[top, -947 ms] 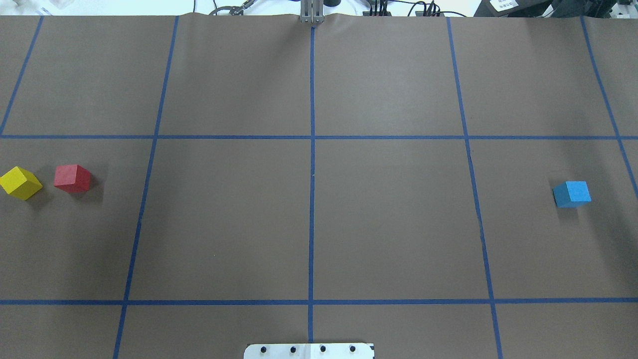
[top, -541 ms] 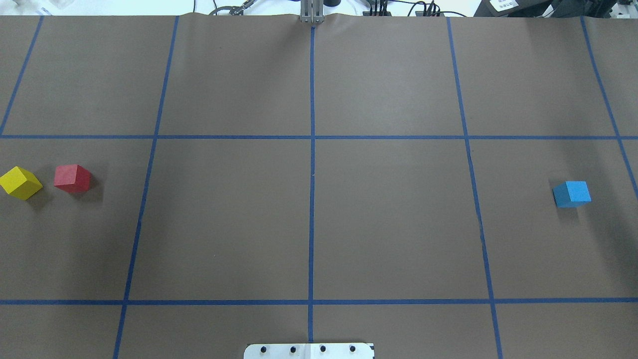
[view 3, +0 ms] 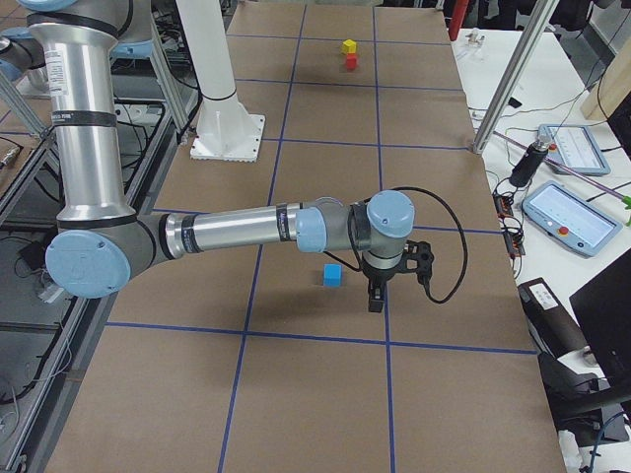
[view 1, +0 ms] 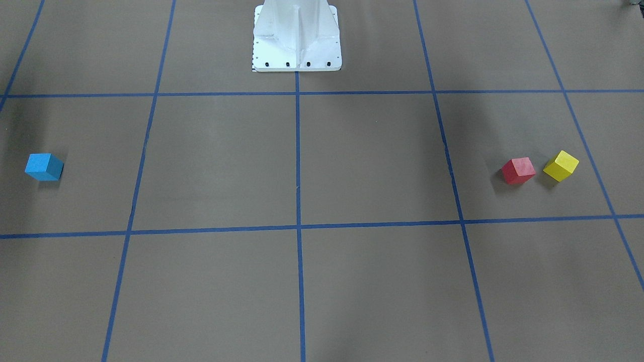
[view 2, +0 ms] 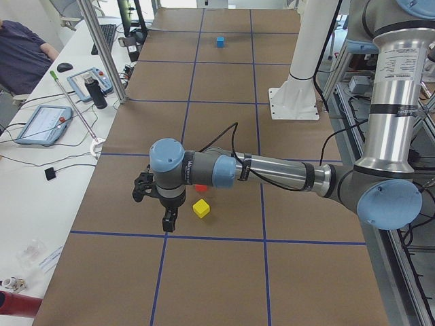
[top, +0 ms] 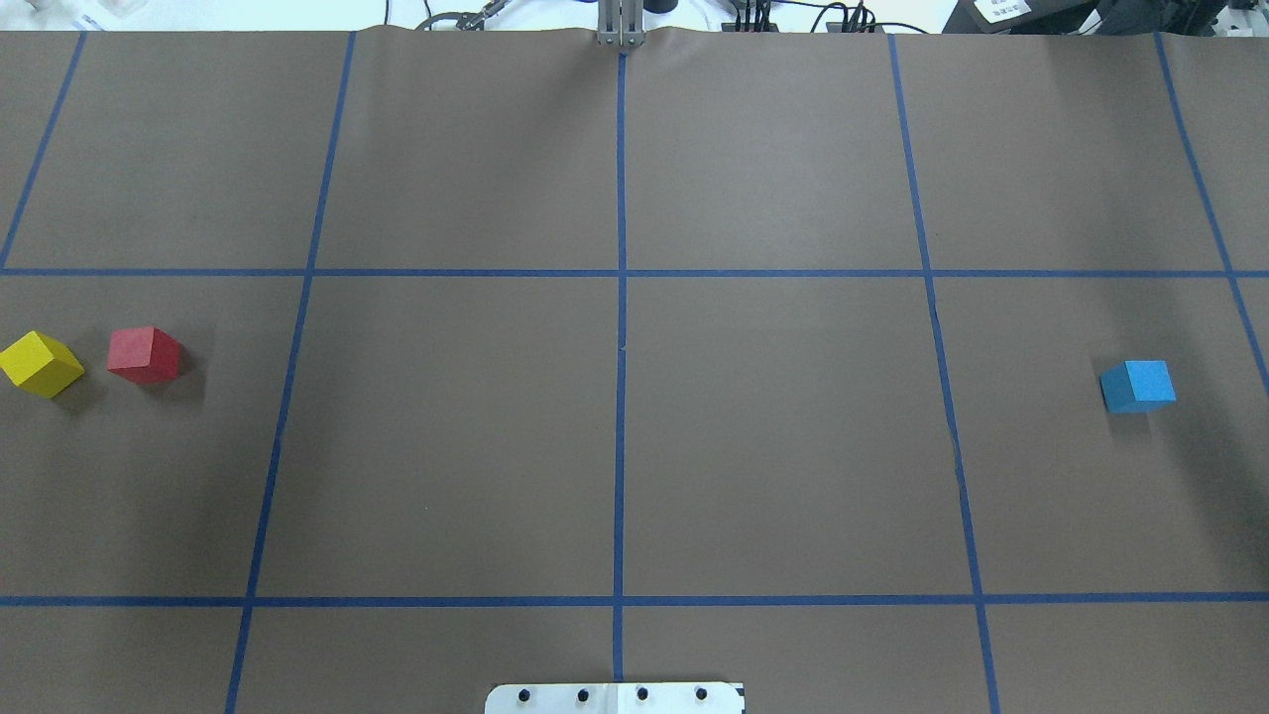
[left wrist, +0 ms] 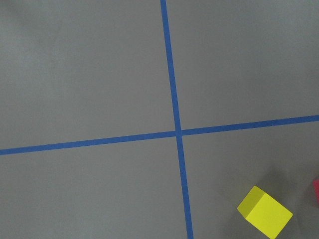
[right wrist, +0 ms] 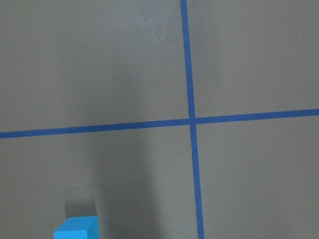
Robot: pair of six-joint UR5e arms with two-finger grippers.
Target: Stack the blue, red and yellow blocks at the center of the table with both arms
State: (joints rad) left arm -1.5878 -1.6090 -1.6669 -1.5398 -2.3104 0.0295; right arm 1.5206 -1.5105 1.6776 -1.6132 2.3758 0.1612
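Observation:
The yellow block [top: 40, 364] and the red block [top: 145, 355] sit side by side at the table's far left. The blue block [top: 1138, 386] sits alone at the far right. My left gripper [view 2: 166, 221] shows only in the exterior left view, hanging above the table beside the yellow block [view 2: 201, 208]; I cannot tell if it is open. My right gripper [view 3: 375, 296] shows only in the exterior right view, above the table beside the blue block [view 3: 333, 275]; I cannot tell its state. The left wrist view shows the yellow block [left wrist: 264, 211]. The right wrist view shows the blue block [right wrist: 76, 228].
Brown paper with a blue tape grid covers the table. The white robot base [view 1: 297, 37] stands at the robot's side of the centre line. Operator tablets [view 2: 44, 123] and cables lie on the side bench past the table's far edge.

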